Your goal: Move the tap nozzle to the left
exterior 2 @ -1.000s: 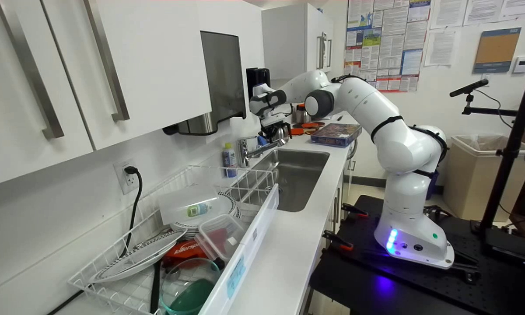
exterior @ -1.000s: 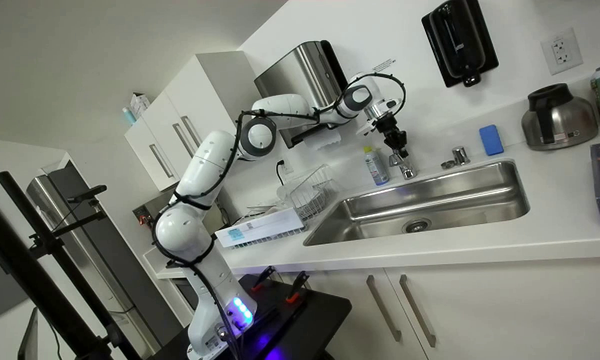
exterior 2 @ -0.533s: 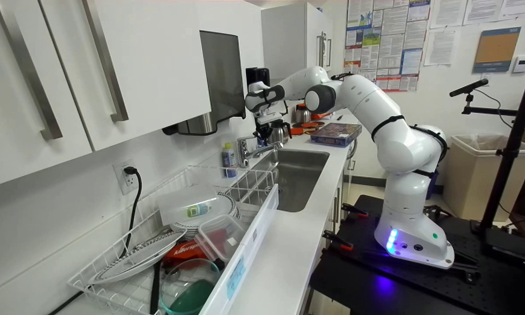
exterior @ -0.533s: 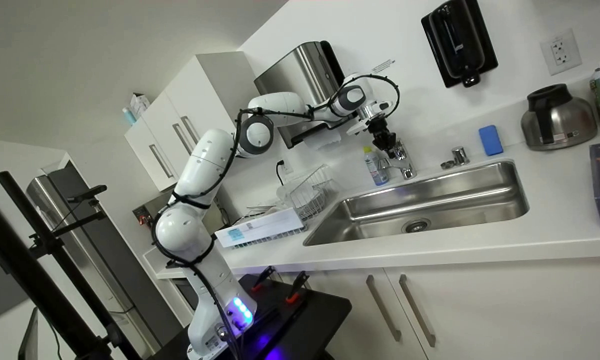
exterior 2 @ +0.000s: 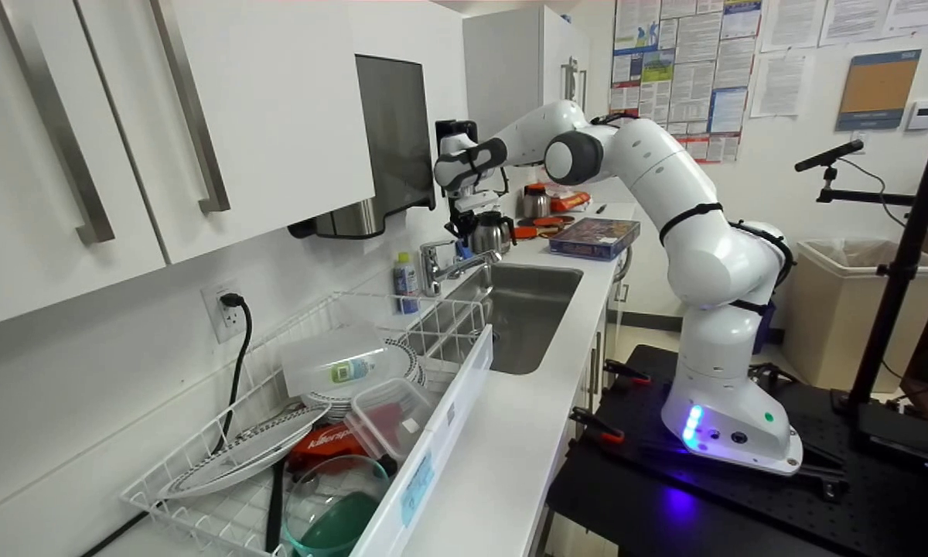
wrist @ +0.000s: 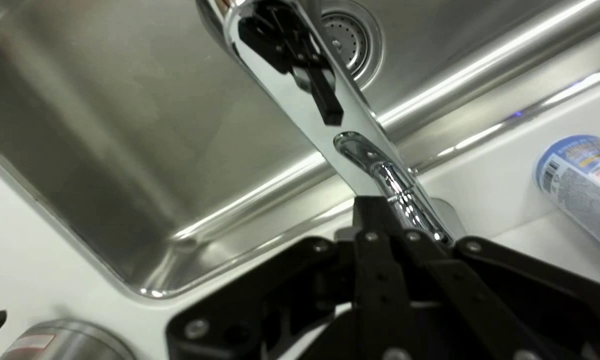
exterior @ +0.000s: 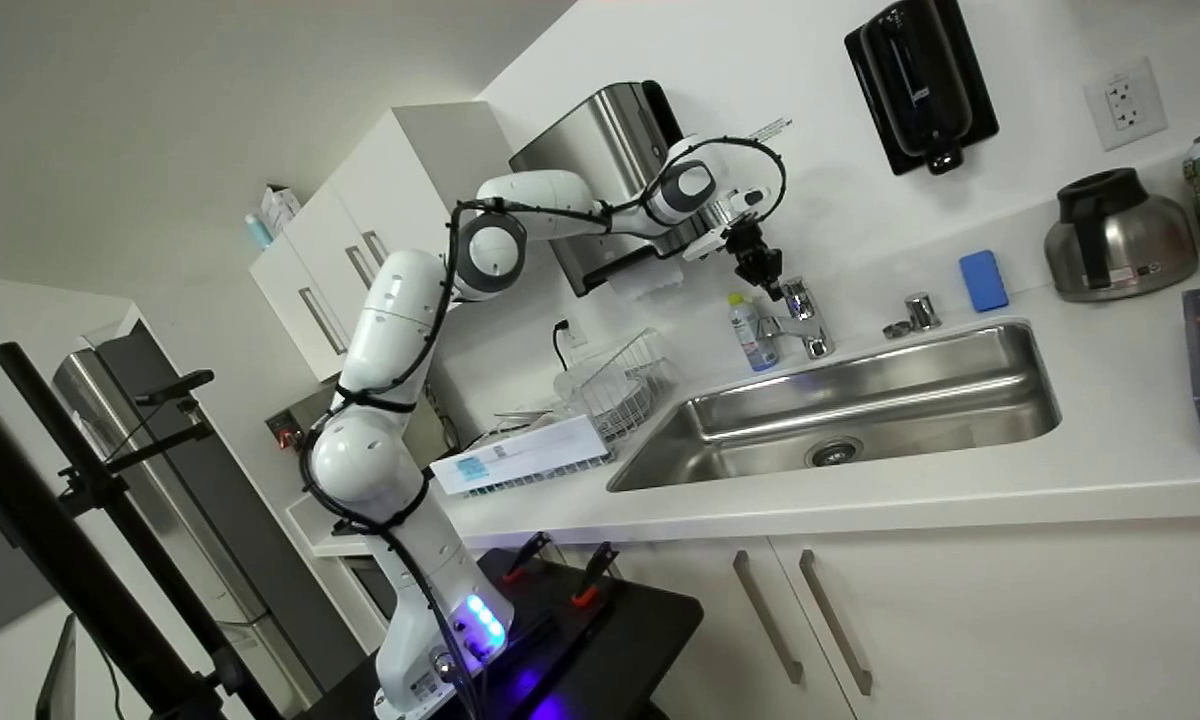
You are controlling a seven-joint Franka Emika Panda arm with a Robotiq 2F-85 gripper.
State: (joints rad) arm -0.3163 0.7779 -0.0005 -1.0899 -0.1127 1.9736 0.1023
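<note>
The tap nozzle (exterior: 785, 328) is a short chrome spout on a chrome base at the sink's back edge. In an exterior view it points left. It also shows in an exterior view (exterior 2: 464, 267), reaching out over the sink. In the wrist view the spout (wrist: 300, 110) runs diagonally over the basin, with the drain partly behind it. My gripper (exterior: 772, 290) is shut and empty, just above and left of the tap's top. In the wrist view its closed fingertips (wrist: 378, 216) overlap the tap body. I cannot tell whether they touch it.
A steel sink (exterior: 880, 400) lies below the tap. A spray bottle (exterior: 752, 335) stands just left of it. A dish rack (exterior 2: 402, 495) with plates, a steel wall dispenser (exterior: 600, 150), a blue sponge (exterior: 982, 280) and a coffee pot (exterior: 1120, 240) are nearby.
In an exterior view the spout has swung to the left. My gripper has moved left with it, then risen slightly away from it.
</note>
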